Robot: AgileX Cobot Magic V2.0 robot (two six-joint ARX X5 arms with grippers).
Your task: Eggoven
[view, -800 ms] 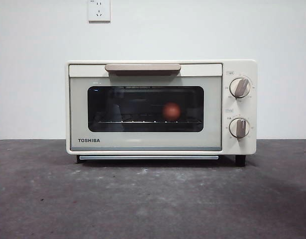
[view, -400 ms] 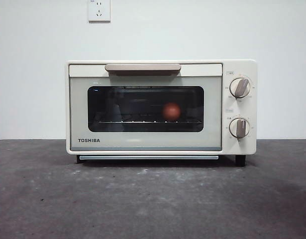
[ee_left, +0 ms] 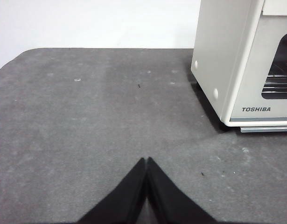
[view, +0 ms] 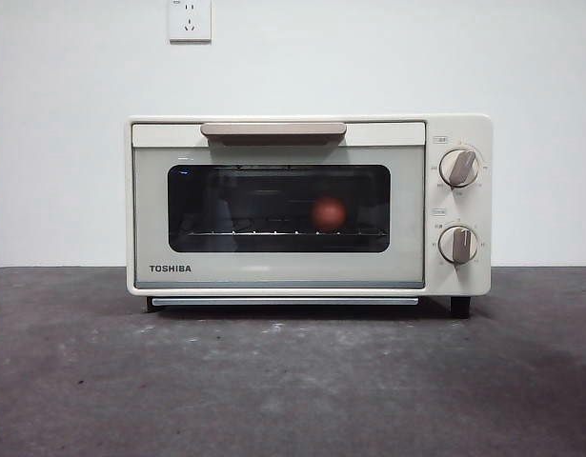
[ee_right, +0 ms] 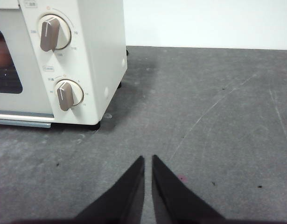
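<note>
Egg (view: 328, 212) on rack inside shut oven (view: 278, 205), long axis unclear | left claw (ee_left: 146, 161) clenched | right claw (ee_right: 148, 159) nearly clenched

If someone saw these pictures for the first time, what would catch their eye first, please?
The cream boxy TOSHIBA toaster oven fills the middle of the front view, its door closed. Behind its dark glass window a small reddish-brown egg sits on the rack, right of centre. Both black grippers, left and right, wait low over the grey table at either side.
</note>
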